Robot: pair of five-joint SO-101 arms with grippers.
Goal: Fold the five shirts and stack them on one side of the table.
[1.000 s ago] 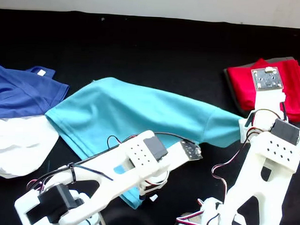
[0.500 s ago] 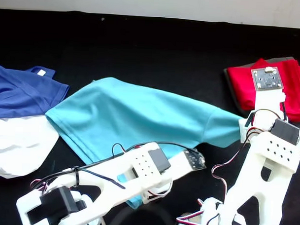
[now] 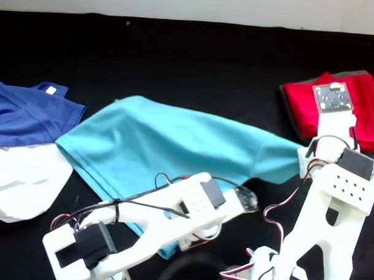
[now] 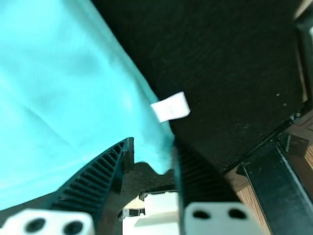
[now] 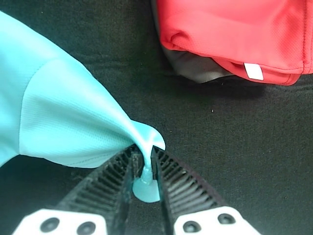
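Left pincer [image 4: 150,146] rightward, astride teal shirt [image 4: 58,93]

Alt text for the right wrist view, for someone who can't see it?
The right gripper is shut on a pinched corner of the teal shirt, which trails away over the black table. Beyond it lies a folded red shirt on top of a grey shirt.

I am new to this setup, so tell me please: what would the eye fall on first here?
The teal shirt lies stretched across the middle of the black table, one end pinched in the right gripper. The left gripper stands open around its near edge, beside a white tag. A red shirt lies folded on a grey one at the far right.
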